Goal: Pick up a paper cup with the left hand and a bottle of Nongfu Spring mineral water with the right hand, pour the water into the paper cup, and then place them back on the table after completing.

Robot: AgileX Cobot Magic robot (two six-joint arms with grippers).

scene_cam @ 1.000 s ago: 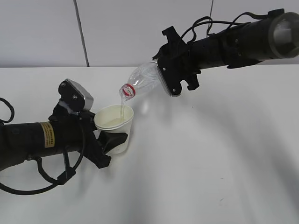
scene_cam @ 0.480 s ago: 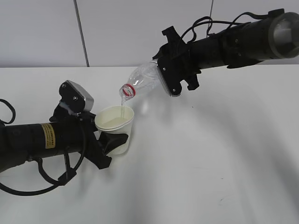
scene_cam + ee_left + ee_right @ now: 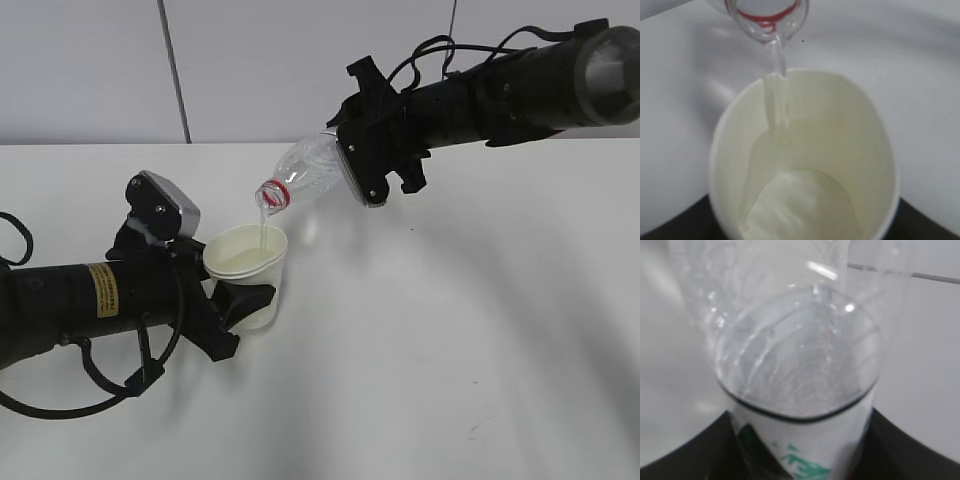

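The left hand (image 3: 245,297), with the yellow sticker, is shut on a white paper cup (image 3: 246,272) and holds it upright, just above the table (image 3: 450,330). The right hand (image 3: 352,165) is shut on a clear Nongfu Spring bottle (image 3: 305,172) with a red neck ring, tilted mouth-down over the cup. A thin stream of water (image 3: 262,228) runs from the bottle mouth into the cup. In the left wrist view the cup (image 3: 840,150) fills the frame with water (image 3: 800,205) pooled inside and the bottle mouth (image 3: 767,15) above it. The right wrist view shows the bottle (image 3: 800,365) between the black fingers.
A grey wall panel with a vertical seam (image 3: 173,70) runs behind the table's far edge. A small dark speck (image 3: 410,229) lies on the tabletop right of the cup.
The pouring goes on with both arms almost still. The left hand and cup have stayed in place.
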